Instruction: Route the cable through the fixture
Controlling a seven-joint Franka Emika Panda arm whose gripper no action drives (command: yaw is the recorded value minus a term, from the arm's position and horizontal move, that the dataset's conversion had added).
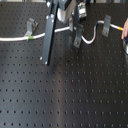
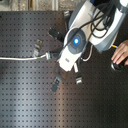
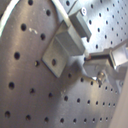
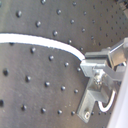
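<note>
Gripper (image 1: 75, 22) grasps the white cable (image 1: 17, 38) beside a gray fixture bracket (image 1: 77, 37) on the black breadboard (image 1: 70, 95).

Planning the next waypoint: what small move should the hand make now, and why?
Probably move the cable toward the left clip. In the first exterior view the hand hangs just above the middle clip and the cable runs through it, seemingly seated. Grip state unclear.
</note>
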